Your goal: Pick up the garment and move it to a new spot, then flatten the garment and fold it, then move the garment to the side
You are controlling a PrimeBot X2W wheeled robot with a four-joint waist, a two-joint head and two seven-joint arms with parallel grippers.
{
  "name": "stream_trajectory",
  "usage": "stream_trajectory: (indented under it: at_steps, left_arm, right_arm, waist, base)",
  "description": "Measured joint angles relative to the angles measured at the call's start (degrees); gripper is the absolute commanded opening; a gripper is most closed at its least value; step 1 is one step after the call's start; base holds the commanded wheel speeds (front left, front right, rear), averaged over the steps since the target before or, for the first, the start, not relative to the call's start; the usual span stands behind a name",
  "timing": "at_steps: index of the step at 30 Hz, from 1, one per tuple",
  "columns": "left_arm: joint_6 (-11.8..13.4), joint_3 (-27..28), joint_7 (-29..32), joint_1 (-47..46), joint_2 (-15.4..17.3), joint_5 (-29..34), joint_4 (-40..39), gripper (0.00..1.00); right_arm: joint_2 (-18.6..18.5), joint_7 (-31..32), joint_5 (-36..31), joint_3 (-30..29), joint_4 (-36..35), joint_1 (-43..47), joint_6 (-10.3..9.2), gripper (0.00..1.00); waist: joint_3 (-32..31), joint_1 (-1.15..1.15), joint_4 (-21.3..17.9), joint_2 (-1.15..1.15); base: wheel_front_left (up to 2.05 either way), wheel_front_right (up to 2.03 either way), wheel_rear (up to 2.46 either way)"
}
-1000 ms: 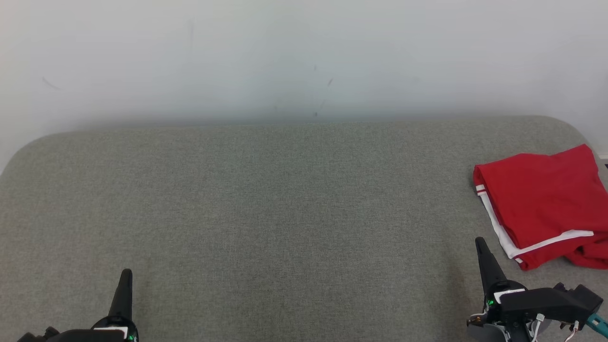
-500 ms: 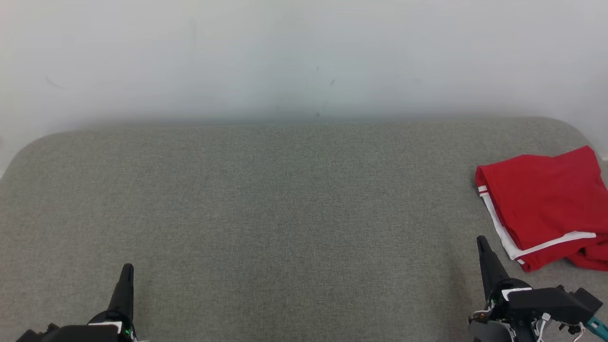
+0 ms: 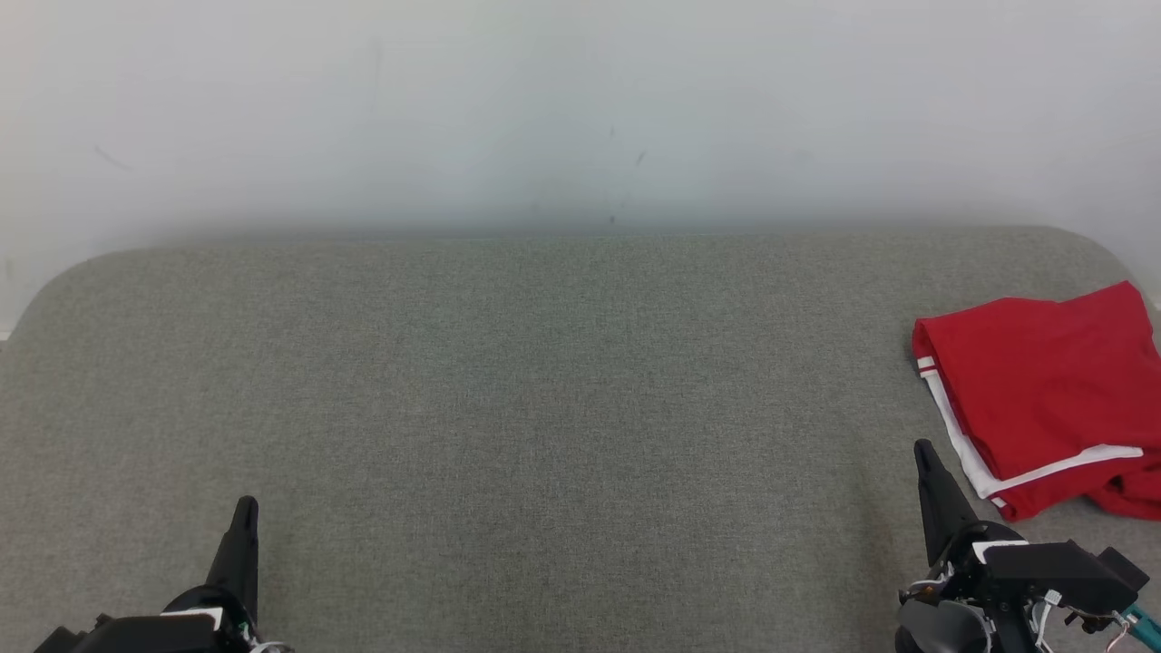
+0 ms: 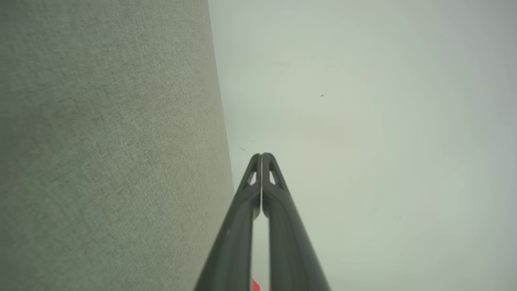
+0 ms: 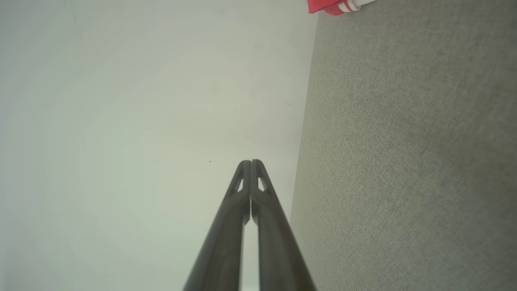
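The garment (image 3: pixel 1043 390) is red with white stripes and lies folded at the far right of the grey cushioned surface (image 3: pixel 544 381). A corner of the garment (image 5: pixel 339 5) peeks in at the top of the right wrist view. My right gripper (image 3: pixel 923 448) stands at the lower right, a little to the left of the garment's near corner and apart from it, shut with nothing held. Its tips (image 5: pixel 251 162) meet in the right wrist view. My left gripper (image 3: pixel 245 503) is at the lower left, far from the garment, also shut and empty, its tips (image 4: pixel 261 155) pressed together.
A plain pale wall (image 3: pixel 580 109) rises behind the surface, whose back corners are rounded. The right edge of the surface runs close beside the garment.
The whole head view has shifted slightly, so the camera moved. Both grippers stay shut; the garment lies as before.
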Motion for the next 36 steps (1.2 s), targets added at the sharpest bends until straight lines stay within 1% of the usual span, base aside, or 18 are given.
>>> stream_trajectory:
  at_steps: [4, 36]
  left_arm:
    - [-0.01, 0.03, 0.18, -0.42, 0.01, -0.71, 0.14, 0.0]
    - [-0.01, 0.03, 0.18, -0.41, 0.01, -0.73, 0.15, 0.0]
  right_arm:
    - [0.01, 0.19, 1.09, -0.09, 0.0, -0.01, 0.01, 0.0]
    - [0.03, 0.19, 1.09, -0.1, -0.02, -0.02, 0.01, 0.0]
  waist:
    - [-0.01, 0.0, 0.05, 0.0]
    - [-0.01, 0.0, 0.05, 0.0]
  base:
    - [0.0, 0.0, 0.0]
    - [0.0, 0.0, 0.0]
